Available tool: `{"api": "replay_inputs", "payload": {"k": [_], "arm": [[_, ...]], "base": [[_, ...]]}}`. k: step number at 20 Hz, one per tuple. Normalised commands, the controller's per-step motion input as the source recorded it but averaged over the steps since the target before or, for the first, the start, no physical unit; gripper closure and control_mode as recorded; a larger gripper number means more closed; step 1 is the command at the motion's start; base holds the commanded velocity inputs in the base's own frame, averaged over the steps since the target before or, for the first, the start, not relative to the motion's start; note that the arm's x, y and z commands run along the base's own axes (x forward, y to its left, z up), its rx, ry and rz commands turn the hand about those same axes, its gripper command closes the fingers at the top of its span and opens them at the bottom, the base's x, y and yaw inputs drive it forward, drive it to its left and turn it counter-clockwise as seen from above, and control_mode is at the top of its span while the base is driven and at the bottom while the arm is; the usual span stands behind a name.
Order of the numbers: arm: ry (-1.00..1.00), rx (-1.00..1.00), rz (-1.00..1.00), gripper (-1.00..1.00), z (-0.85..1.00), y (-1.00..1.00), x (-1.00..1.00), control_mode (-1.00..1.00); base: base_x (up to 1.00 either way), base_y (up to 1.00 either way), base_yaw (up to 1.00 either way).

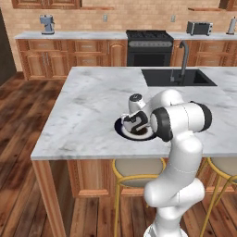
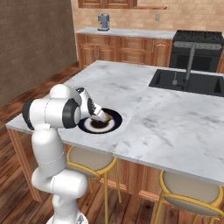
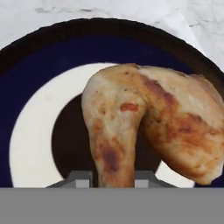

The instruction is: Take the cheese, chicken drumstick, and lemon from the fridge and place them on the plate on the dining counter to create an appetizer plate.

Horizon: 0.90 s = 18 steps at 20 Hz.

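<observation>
A: While its two tips pinch the bone end, the gripper (image 3: 113, 178) has the chicken drumstick (image 3: 148, 131) clamped; the meat hangs directly above the plate (image 3: 33, 140).

B: Around that, the plate (image 1: 121, 131) sits near the front edge of the dining counter (image 1: 88, 111); the black sink (image 2: 192, 83) lies well apart.

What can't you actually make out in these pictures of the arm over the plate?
- Left base view: the arm's wrist and gripper cover part of the plate, so what lies on it stays hidden.
- Right base view: the claw and the chicken drumstick are too small to tell how the grip sits.
- Hand view: the drumstick fills the middle, hiding the plate's centre; whether it touches the plate is unclear. The plate's rim runs off the edges.
</observation>
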Motion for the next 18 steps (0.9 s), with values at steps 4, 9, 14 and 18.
{"api": "replay_inputs", "payload": {"k": [4,9,14,18], "arm": [[-0.02,-0.02,-0.01,-1.0,-0.03,0.0,0.2,-1.0],[-0.01,0.0,0.0,-1.0,-0.01,0.0,0.05,-1.0],[0.0,0.0,0.0,-1.0,0.0,0.0,-0.07,-1.0],[-0.1,0.02,0.0,-1.0,0.56,0.0,-0.82,-1.0]], "base": [[0.0,0.0,0.0],[0.0,0.0,0.0],[0.0,0.0,0.0],[0.0,0.0,0.0]]}}
